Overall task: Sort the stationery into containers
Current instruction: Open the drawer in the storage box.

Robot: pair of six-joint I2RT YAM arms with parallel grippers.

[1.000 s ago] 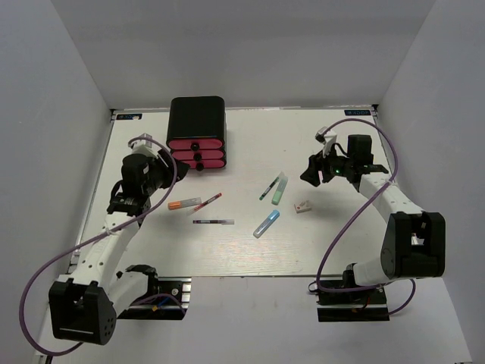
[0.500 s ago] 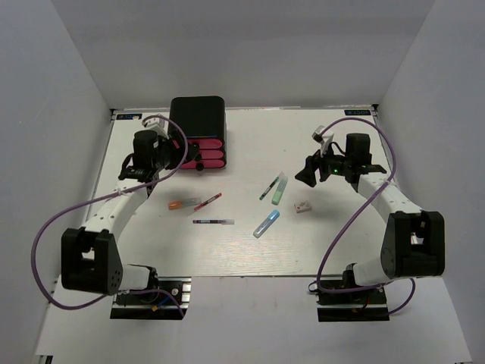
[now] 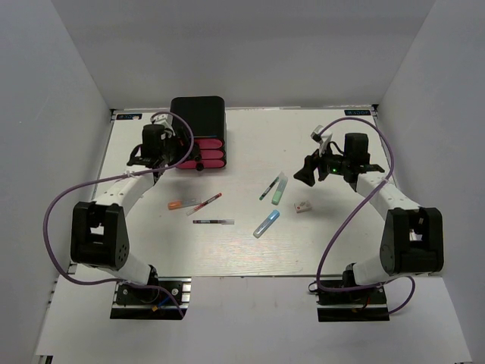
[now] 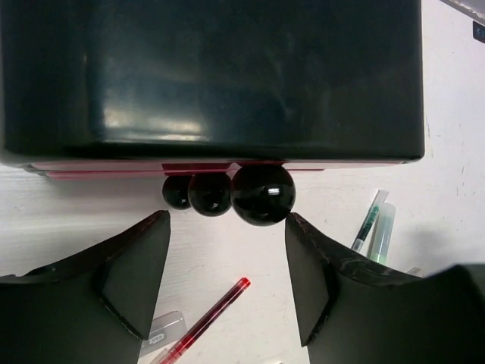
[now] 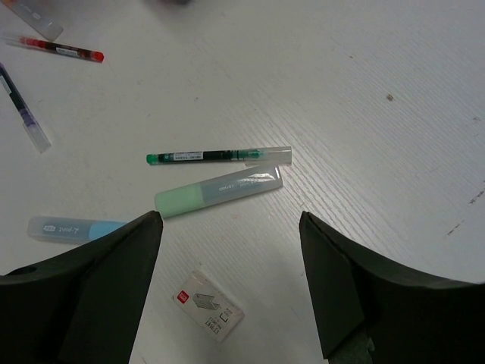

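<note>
White tabletop [image 3: 341, 243], walled in by pale grey panels [image 3: 61, 76], is being occupied by the black drawer box [image 3: 197, 120] at its far left and by stationery scattered across its middle.

The left gripper [image 4: 227, 243] is being held spread apart directly in front of the box, and nothing is being pinched between its fingers [image 4: 129, 265]. The three black knobs [image 4: 262, 194] under the pink drawer fronts [image 4: 114, 171] are being framed just beyond the fingertips, inside the gap. No contact with them is being made, as far as can be told. A red pen [image 4: 212, 312] is being seen on the table below that gap, with the orange-capped marker [image 3: 184, 203] just beside it and the dark pen [image 3: 213, 221] a little nearer the arms.

The right gripper [image 5: 229, 227] is being held wide open above the table and is being left empty. Between its fingers the green pen [image 5: 220, 156] and the mint green marker [image 5: 220, 189] are being seen lying side by side, almost touching. The white eraser [image 5: 208, 305] is being seen near them, and the light blue marker [image 5: 76, 227] is being partly hidden by one finger.
</note>
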